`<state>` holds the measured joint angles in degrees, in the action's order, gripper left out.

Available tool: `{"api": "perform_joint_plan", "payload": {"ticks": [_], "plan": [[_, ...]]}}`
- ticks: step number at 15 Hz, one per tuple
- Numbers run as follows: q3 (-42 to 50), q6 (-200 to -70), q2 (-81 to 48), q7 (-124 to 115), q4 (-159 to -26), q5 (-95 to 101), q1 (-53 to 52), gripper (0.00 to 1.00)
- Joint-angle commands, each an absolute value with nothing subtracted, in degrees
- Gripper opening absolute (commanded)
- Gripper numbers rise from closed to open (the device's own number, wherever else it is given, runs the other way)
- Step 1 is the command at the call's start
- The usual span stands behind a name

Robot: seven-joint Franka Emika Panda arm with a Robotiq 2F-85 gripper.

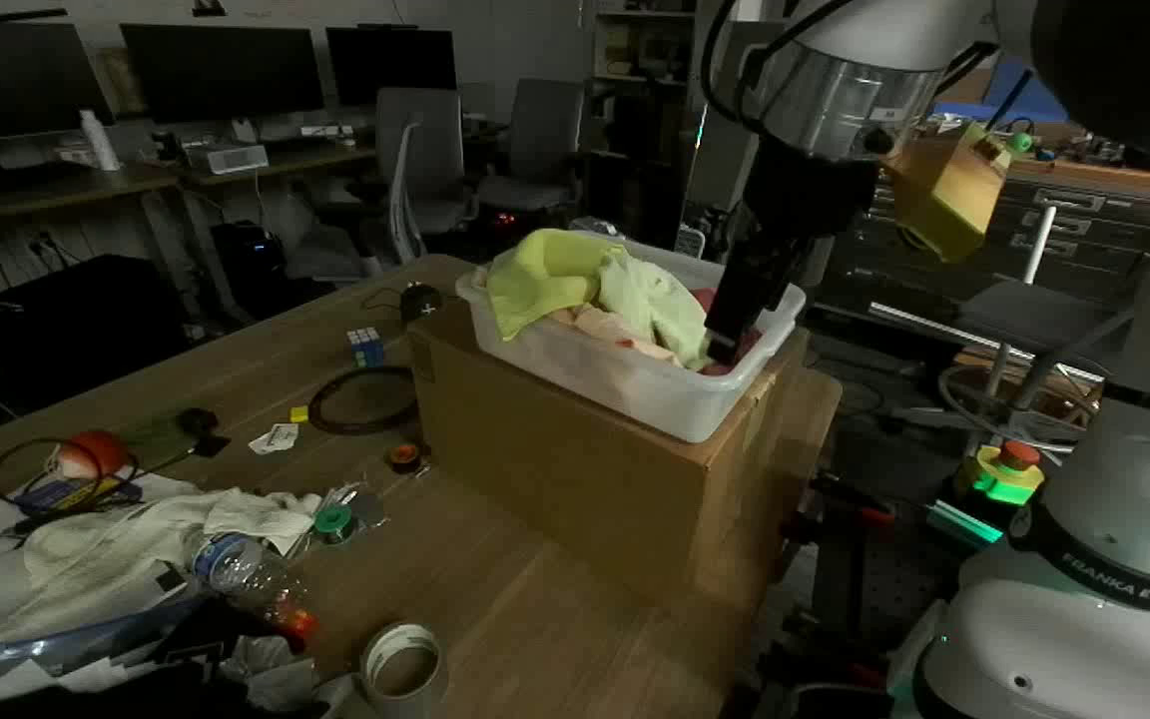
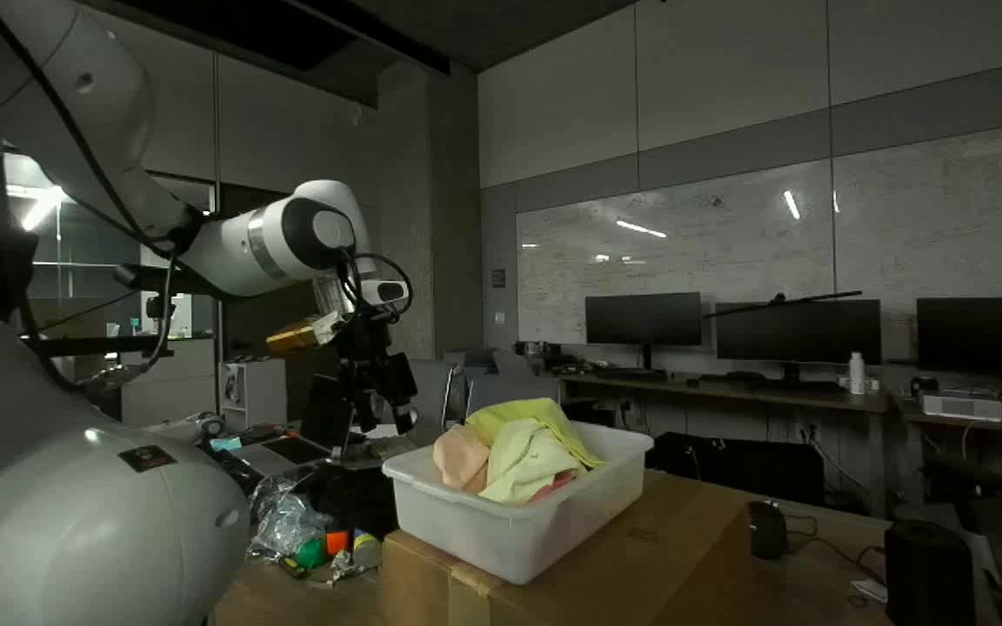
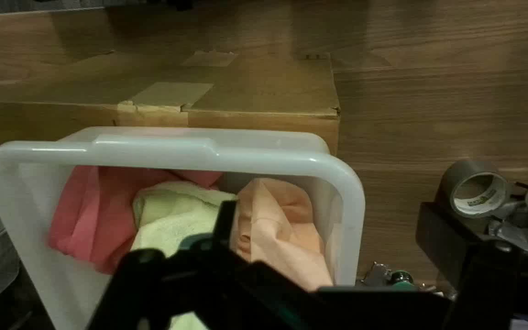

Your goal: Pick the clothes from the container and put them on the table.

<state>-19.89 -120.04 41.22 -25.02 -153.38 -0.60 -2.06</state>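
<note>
Tub [image 2: 466,517]: white plastic, round-cornered.
Cloths [image 2: 536,456]: crumpled; yellow-green, peach, red.
Carton [image 1: 555,469]: brown cardboard, taped, beneath the tub.
End effector [image 2: 386,423]: black, fingers spread.
Worktop [image 3: 429,114]: wood-grained.

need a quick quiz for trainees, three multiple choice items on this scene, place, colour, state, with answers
1. Where does the container stand?
A) on the floor
B) on a cardboard box
C) on a chair

2. Which cloth shows inside?
A) peach cloth
B) black cloth
C) blue cloth

3. The gripper is:
A) carrying cloth
B) gripping a bottle
C) holding nothing

1 B: both exterior views show the cardboard box underneath.
2 A: the wrist view shows it inside.
3 C: its jaws stand apart in an exterior view, nothing between.
</note>
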Motion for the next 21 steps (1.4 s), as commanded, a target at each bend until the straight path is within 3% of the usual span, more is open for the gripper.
{"api": "perform_joint_plan", "payload": {"ticks": [1, 11, 21], "plan": [[-19.01, -119.94, 41.01, -25.59, -153.23, 0.13, -3.00, 1.00], [-20.43, -128.83, 37.48, -29.00, -149.31, 8.90, 1.85, 1.00], [-22.37, -136.92, 23.42, -37.65, -140.13, 22.26, 10.08, 1.00]]}}
